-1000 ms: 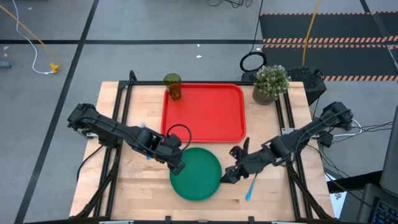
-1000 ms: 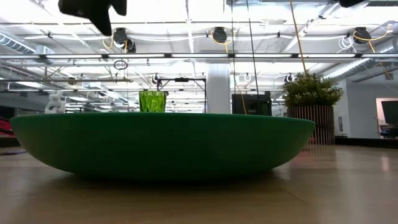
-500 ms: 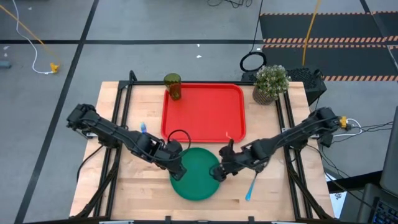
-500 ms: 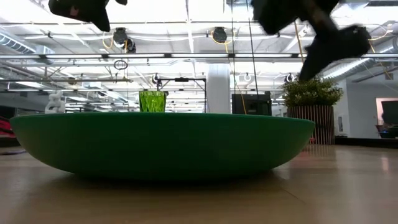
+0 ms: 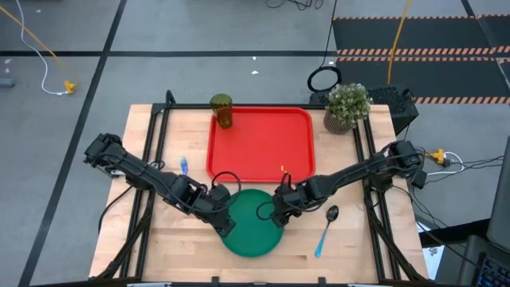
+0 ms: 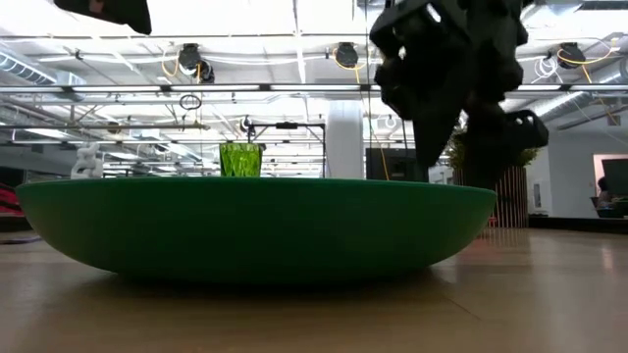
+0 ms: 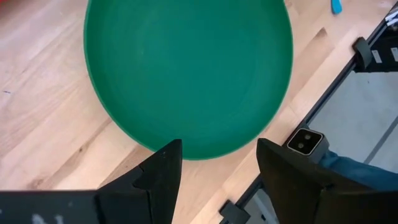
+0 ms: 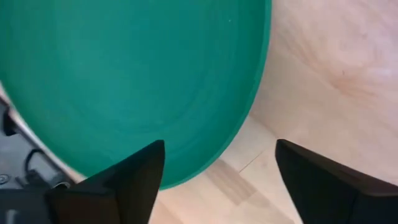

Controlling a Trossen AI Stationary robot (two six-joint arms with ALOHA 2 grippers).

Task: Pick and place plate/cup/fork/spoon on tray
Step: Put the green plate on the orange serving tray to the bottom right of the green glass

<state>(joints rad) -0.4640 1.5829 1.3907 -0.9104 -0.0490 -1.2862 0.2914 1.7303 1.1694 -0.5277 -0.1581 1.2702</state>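
Right end effector (image 5: 276, 214) advanced over plate (image 5: 251, 231) rim | spread wide, empty

Overhead, table-level and both wrist cameras, all on the plate (image 5: 253, 231).

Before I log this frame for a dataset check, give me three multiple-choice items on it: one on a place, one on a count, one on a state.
1. Where is the cup?
A. on the plate
B. at the tray's far left corner
C. beside the spoon

2. How many items lie inside the tray?
A. none
B. one
C. two

3. How are both pincers?
A. open
B. shut on the plate
C. shut on the spoon

Key: B, the cup stands at that corner. B, the red surface holds only the cup. A, the left pincer and right pincer show spread fingers over the plate.
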